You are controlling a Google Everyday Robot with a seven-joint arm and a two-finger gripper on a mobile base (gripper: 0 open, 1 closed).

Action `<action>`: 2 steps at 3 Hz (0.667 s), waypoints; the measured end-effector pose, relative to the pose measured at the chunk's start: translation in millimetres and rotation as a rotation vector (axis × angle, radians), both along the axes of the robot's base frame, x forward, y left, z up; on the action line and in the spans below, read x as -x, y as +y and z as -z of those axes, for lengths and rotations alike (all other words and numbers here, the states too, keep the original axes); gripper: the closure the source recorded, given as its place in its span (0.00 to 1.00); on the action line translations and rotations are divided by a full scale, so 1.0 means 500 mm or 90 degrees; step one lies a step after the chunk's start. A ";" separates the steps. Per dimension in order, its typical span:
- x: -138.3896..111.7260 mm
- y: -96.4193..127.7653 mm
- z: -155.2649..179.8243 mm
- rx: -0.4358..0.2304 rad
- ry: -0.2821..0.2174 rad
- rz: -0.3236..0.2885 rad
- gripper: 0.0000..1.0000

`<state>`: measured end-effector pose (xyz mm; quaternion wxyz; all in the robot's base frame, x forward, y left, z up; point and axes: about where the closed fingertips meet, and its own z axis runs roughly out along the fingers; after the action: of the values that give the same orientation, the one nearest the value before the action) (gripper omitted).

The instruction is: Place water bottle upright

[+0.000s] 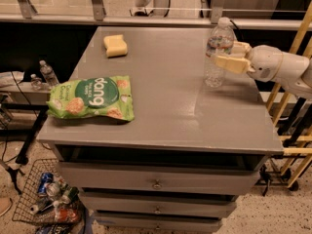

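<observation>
The water bottle (215, 74) is clear ribbed plastic with a white cap and a thin label band. It stands upright on the grey cabinet top (165, 101), near the right edge towards the back. My gripper (224, 52) reaches in from the right and is shut on the bottle at mid-height. One cream finger (228, 63) lies across the bottle's near side and the other is behind it. The bottle's base rests on the cabinet top.
A green snack bag (91, 98) lies at the front left and a yellow sponge (115, 45) at the back left. Two small bottles (44, 74) stand on a low shelf to the left. A wire basket of cans (46, 196) sits on the floor, and yellow rails (292, 57) stand to the right.
</observation>
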<state>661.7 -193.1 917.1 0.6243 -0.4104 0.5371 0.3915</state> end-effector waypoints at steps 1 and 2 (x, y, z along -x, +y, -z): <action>-0.001 0.007 -0.001 0.000 0.000 -0.003 0.83; -0.001 0.013 -0.002 0.000 -0.001 -0.007 0.59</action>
<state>662.4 -186.3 918.2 0.6225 -0.4134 0.5346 0.3948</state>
